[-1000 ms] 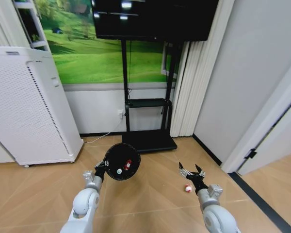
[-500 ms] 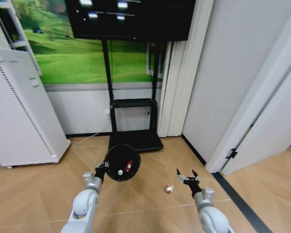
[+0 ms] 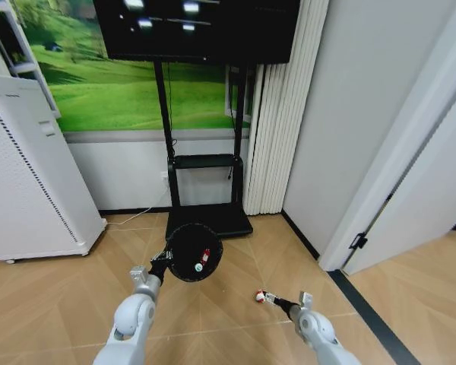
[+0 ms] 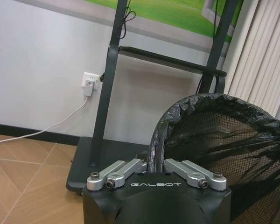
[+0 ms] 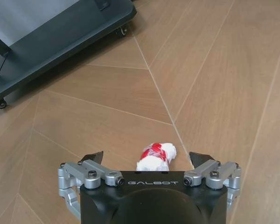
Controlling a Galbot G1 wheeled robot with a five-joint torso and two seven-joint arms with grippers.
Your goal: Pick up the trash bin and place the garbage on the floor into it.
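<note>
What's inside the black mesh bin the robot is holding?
Inside the small black round mesh trash bin, held by the left gripper, lie a red piece and a small pale item with green. A black liner and shadow hide the rest.

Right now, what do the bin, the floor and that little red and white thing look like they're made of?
Bin: fine black mesh, probably metal, with a crinkled black plastic liner over its rim; left tool grips that rim.
Floor: matte wood-look planks or laminate, with visible grain and angled seams.
Red-and-white piece: crumpled, probably wrapper or paper; hard to say. It lies between the open right tool's fingers.
</note>
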